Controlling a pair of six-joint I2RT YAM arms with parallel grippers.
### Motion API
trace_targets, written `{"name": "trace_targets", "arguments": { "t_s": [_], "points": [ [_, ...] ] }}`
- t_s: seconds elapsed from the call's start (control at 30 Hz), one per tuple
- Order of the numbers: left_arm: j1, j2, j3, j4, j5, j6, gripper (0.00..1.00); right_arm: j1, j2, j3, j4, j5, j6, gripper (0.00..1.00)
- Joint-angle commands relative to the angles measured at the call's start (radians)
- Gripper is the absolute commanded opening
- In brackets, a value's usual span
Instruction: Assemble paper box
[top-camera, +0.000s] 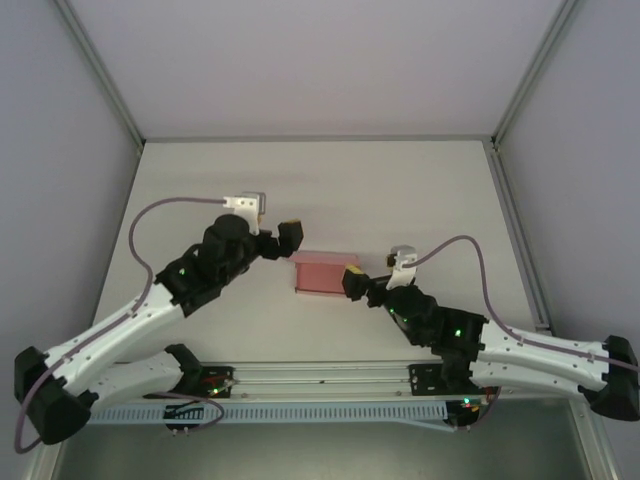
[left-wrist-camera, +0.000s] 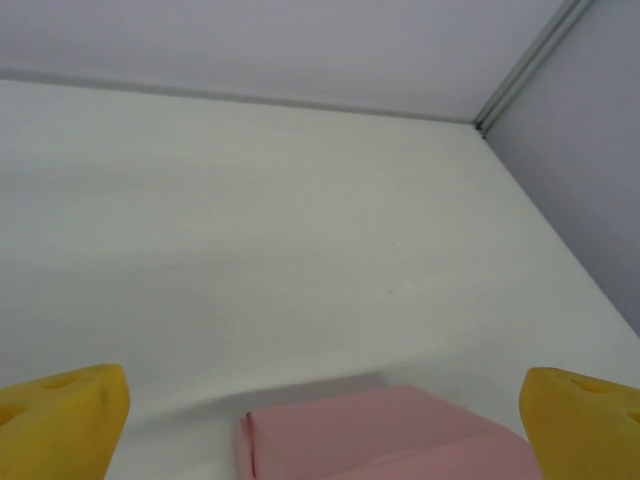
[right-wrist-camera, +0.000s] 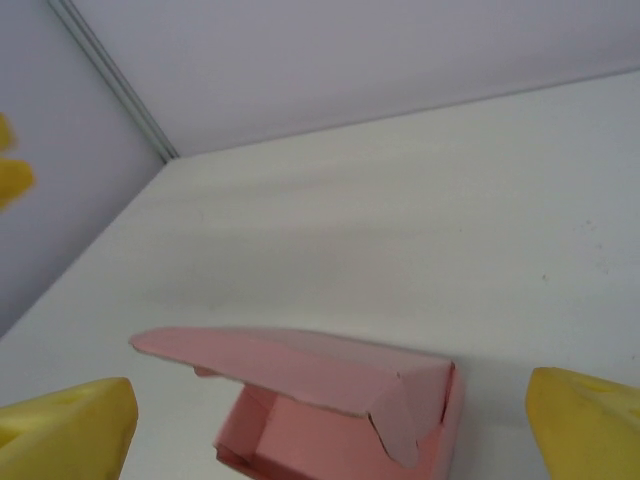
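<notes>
The paper box (top-camera: 322, 272) is being found folded up on the tabletop (top-camera: 400, 190) between the left tool (top-camera: 283, 240) and right tool (top-camera: 355, 280), both being held open and empty, its lid judged ajar with tucking outstanding

- Table (top-camera: 300, 190): white, matt, flat, with a few faint specks.
- Back wall (top-camera: 320, 60): plain pale grey-lilac panel, meeting the table's far edge.
- Left wall (top-camera: 50, 150), right wall (top-camera: 590, 150): same pale panels, closing in both sides.
- Posts (top-camera: 100, 70): grey metal profile, one in each far corner.
- Rail (top-camera: 320, 372): metal, along the table's near edge.
- Duct (top-camera: 300, 412): slotted, pale, just beside the rail.
- Light: even and diffuse; shadows soft.
</notes>
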Motion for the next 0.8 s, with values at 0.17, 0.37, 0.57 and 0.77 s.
{"name": "trace_targets", "arguments": {
  "t_s": [0.17,0.37,0.57,0.77],
  "points": [
    [0.187,0.271,0.099,-0.039,0.361,0.02,1.0,-0.241,0.202,0.295,-0.301,-0.065,0.106,1.0],
    [0.19,0.387,0.062,-0.021,0.463,0.045,1.0,-0.366,0.393,0.318,-0.281,-0.269,0.126,1.0],
    [0.193,0.427,-0.013,0.008,0.519,0.058,1.0,-0.408,0.528,0.287,-0.276,-0.397,0.172,1.0],
    [0.192,0.463,-0.09,0.059,0.587,0.054,0.92,-0.408,0.597,0.198,-0.239,-0.486,0.251,0.98]
  ]
}}
